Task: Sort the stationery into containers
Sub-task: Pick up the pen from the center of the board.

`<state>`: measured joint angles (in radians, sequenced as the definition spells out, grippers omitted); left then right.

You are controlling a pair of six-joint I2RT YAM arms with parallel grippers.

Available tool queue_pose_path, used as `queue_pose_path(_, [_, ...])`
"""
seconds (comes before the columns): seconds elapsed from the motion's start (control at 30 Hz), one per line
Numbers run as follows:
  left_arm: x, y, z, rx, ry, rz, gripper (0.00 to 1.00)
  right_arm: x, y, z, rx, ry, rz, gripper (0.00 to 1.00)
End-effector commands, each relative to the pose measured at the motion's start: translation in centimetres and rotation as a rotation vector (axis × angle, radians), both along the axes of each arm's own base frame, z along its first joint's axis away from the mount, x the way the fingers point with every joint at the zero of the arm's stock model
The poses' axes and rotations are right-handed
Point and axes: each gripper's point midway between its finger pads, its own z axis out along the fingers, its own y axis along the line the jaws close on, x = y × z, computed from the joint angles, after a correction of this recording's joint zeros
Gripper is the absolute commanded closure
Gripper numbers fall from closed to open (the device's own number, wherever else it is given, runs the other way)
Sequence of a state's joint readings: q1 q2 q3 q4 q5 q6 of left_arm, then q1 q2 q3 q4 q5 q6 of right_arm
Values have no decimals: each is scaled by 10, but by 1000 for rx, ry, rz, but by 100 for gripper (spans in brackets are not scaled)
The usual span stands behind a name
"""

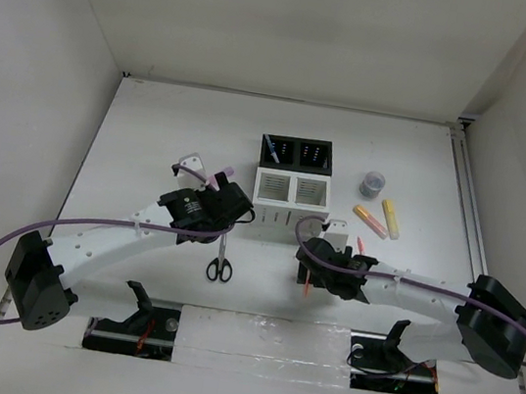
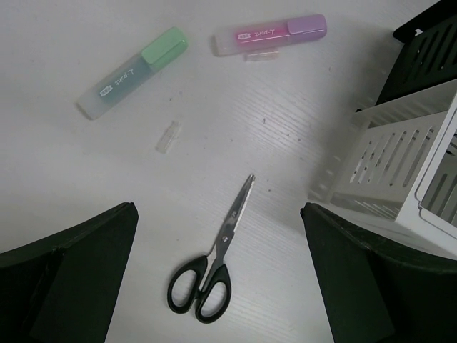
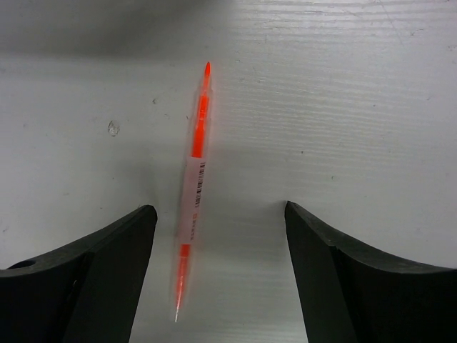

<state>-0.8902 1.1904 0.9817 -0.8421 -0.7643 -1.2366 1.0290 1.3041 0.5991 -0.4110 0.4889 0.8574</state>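
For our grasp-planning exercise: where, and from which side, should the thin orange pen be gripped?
Grip the thin orange pen at its white-labelled middle, from straight above. It appears to lie flat on the table, long and narrow, so the open right gripper straddling it can close across the barrel.

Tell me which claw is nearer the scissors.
Left. The left claw hangs open over the scissors, framing them; the right claw sits off to their right, over the orange pen.
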Motion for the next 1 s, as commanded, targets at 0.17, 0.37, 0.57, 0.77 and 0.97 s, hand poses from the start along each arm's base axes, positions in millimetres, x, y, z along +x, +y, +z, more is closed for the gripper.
queue_pose_path(0.17, [4, 11, 8, 4, -65, 65, 0, 8, 18, -4, 37, -14, -7, 23])
queue_pose_path(0.37, [4, 12, 12, -7, -75, 60, 0, 5, 22, -12, 32, 11, -16, 38])
queue_pose_path(0.57, [1, 17, 20, -20, -94, 69, 0, -6, 25, -13, 46, 25, -21, 67])
queue_pose_path(0.77, [0, 18, 10, -8, -79, 80, 0, -26, 28, -28, 24, 68, -4, 91])
queue_pose_path(0.97, [3, 3, -2, -39, -52, 48, 0, -34, 34, -22, 32, 52, 29, 100])
